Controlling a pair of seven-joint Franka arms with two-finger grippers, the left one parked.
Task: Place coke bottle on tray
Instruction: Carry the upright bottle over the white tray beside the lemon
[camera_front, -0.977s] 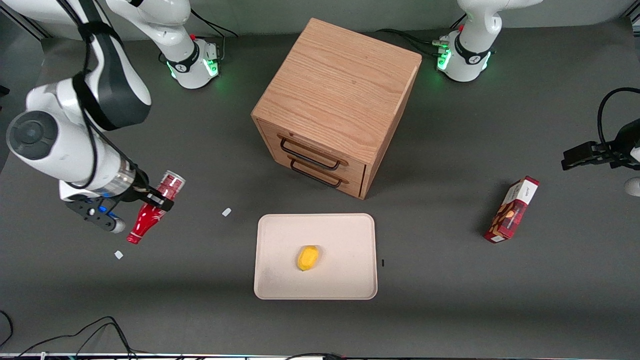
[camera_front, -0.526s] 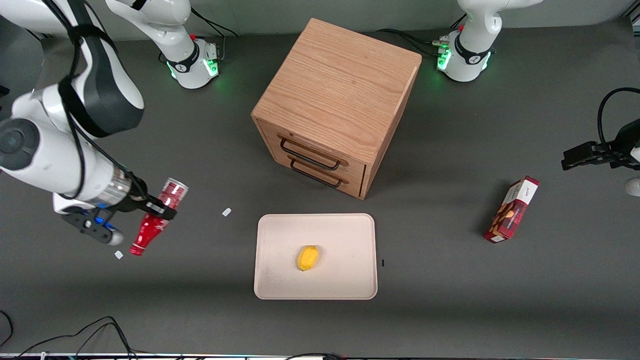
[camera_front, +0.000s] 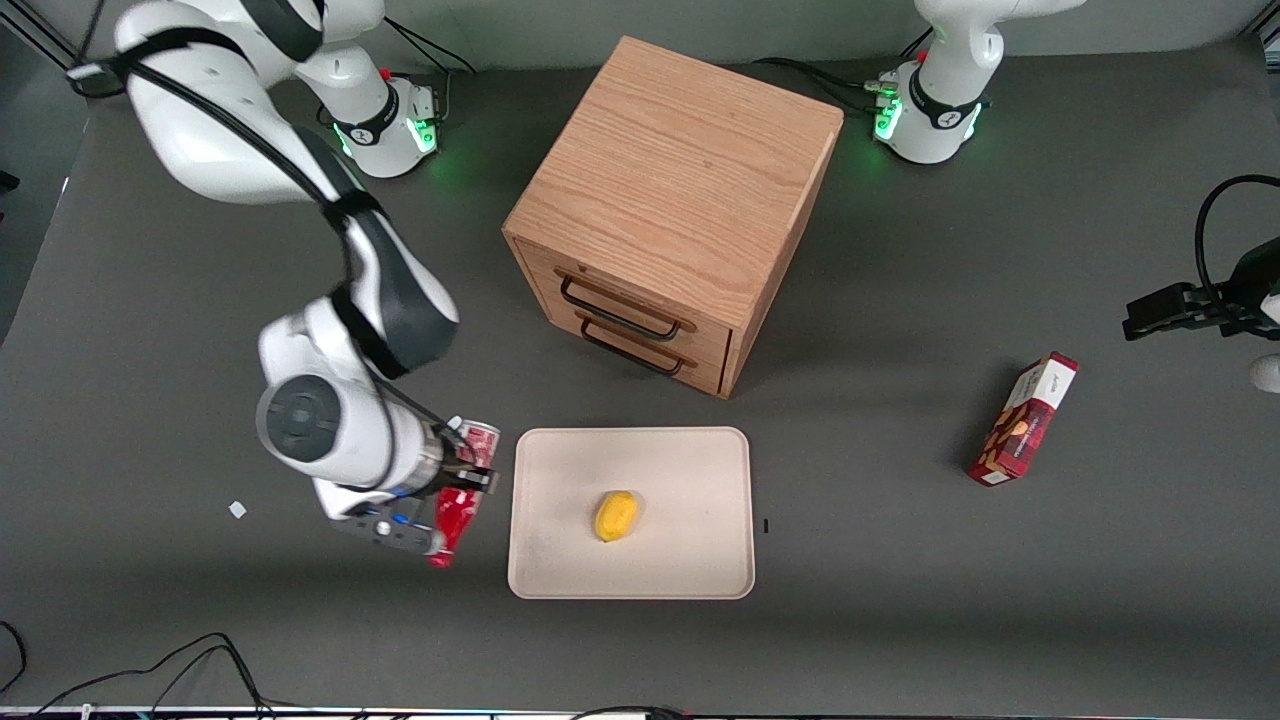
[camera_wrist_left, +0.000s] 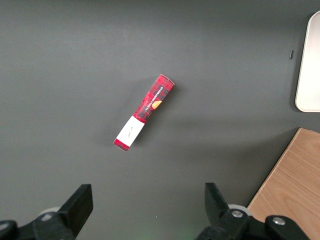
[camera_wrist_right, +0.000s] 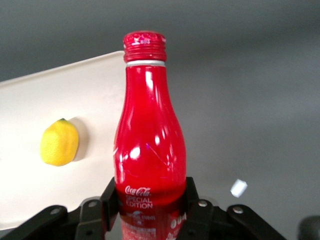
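Hovering gripper (camera_front: 468, 478), jaws clamped on coke bottle (camera_wrist_right: 149, 145), just beside tray (camera_front: 560, 570) edge; bottle's long axis parallels that edge.

My own gripper covers only the middle of the coke bottle (camera_front: 462, 505) in the front view, leaving its silvery base and a red stretch near the cap to show, and my end effector (camera_front: 470, 477) is mostly tucked under the wrist housing. In the right wrist view the coke bottle (camera_wrist_right: 149, 145) is cut off at the picture's edge below my fingers (camera_wrist_right: 194, 205), so its base cannot be seen there, and the tray (camera_wrist_right: 55, 150) runs out of the picture. The left wrist view catches only a rounded corner of the tray (camera_wrist_left: 309, 70), and the print on the snack box (camera_wrist_left: 144, 112) is too small to read
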